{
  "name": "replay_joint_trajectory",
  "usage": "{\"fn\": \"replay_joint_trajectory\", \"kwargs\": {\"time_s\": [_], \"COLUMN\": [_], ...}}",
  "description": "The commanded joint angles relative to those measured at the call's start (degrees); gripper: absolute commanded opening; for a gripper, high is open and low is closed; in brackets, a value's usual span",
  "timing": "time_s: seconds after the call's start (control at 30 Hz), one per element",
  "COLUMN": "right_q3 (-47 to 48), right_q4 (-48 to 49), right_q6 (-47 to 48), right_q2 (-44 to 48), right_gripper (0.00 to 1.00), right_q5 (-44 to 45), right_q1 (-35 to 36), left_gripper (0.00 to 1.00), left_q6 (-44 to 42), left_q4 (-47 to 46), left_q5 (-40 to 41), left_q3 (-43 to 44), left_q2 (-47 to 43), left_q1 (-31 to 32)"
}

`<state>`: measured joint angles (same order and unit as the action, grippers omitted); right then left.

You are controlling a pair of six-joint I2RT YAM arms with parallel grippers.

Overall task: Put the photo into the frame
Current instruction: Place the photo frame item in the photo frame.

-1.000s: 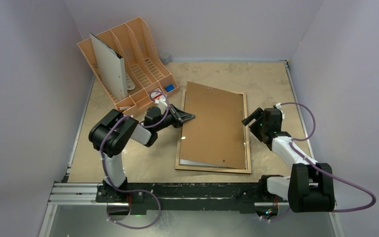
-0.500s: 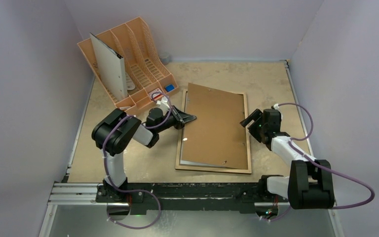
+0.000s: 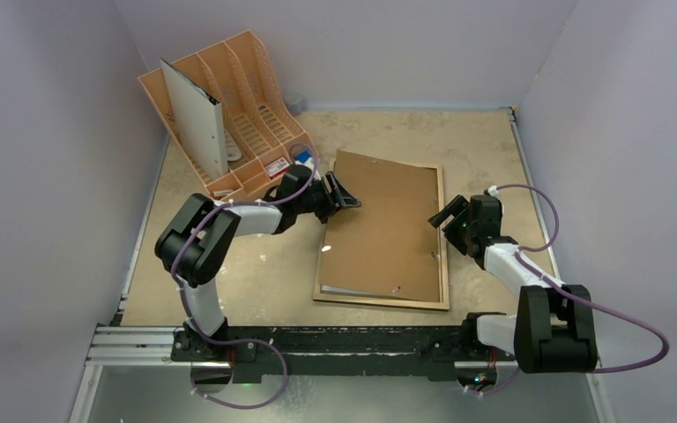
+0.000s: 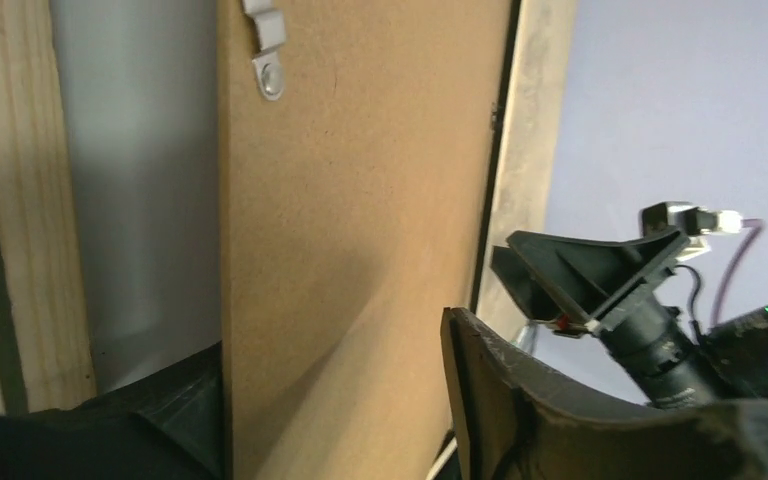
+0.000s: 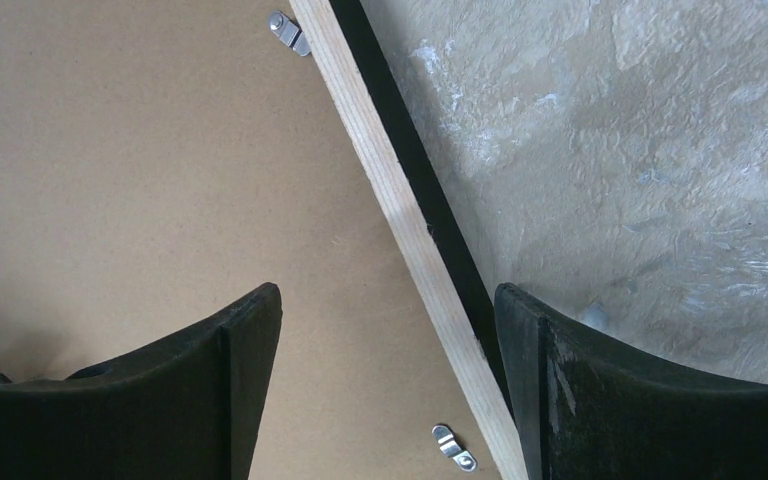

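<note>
The frame [image 3: 443, 264] lies flat mid-table, light wood, face down. A brown backing board [image 3: 383, 220] rests skewed on it. Beside the board, inside the rim, a pale grey strip of the photo [image 3: 339, 288] shows its white reverse; the left wrist view has the same photo [image 4: 130, 200] between board [image 4: 360, 200] and rim [image 4: 10, 200]. My left gripper [image 3: 342, 192] is open at the board's left edge, its jaws apart with the board [image 4: 332, 335] in the gap. My right gripper [image 3: 447, 216] is open, straddling the right rim [image 5: 400, 200] with nothing held.
An orange file rack [image 3: 229, 106] stands at the back left with a grey-white panel [image 3: 196, 115] upright in it. Small metal clips [image 5: 455, 447] sit on the board near the rim. Walls close the table on three sides.
My left gripper has stayed at the board's left edge, and its jaws have gone from shut to open. The right arm has barely moved.
</note>
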<state>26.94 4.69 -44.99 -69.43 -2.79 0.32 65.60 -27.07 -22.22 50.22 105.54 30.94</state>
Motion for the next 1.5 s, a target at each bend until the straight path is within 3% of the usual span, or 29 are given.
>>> {"fn": "replay_joint_trajectory", "kwargs": {"time_s": [0.0, 0.2, 0.47, 0.77, 0.97, 1.23, 1.33, 1.47], "right_q3": [-0.31, -0.05, 0.61, 0.05, -0.11, -0.13, -0.50, -0.75], "right_q4": [1.12, 0.32, -1.10, -0.38, -0.60, -0.64, -0.37, -0.11], "right_q6": [0.83, 1.07, 1.57, 1.81, 2.01, 2.21, 1.95, 1.83], "right_q2": [-0.61, 0.03, 1.22, 1.23, 1.66, 1.45, 2.13, 2.53], "right_gripper": [0.80, 0.79, 0.80, 0.80, 0.80, 0.80, 0.81, 0.81], "right_q5": [-0.75, 0.37, 2.07, 1.96, 2.14, 2.39, 2.37, 2.31], "right_q1": [-0.23, -0.23, -0.23, -0.23, -0.23, -0.23, -0.23, -0.21], "left_gripper": [0.62, 0.69, 0.75, 0.76, 0.71, 0.75, 0.83, 0.84], "left_q6": [-11.04, -17.70, -24.43, -28.56, -29.33, -37.89, -39.96, -40.20], "left_q4": [18.37, 32.74, 42.52, 44.65, 45.55, 55.84, 56.61, 56.71], "left_q5": [2.26, 5.93, 9.64, 11.38, 11.19, 17.21, 18.09, 18.22], "left_q3": [8.47, 15.23, 18.51, 19.74, 20.38, 23.88, 23.47, 24.04], "left_q2": [-2.12, 0.20, -0.84, -1.23, -0.41, -0.13, -0.97, -1.05], "left_q1": [0.88, 2.41, 2.55, 2.89, 3.26, 4.01, 3.96, 3.95]}}
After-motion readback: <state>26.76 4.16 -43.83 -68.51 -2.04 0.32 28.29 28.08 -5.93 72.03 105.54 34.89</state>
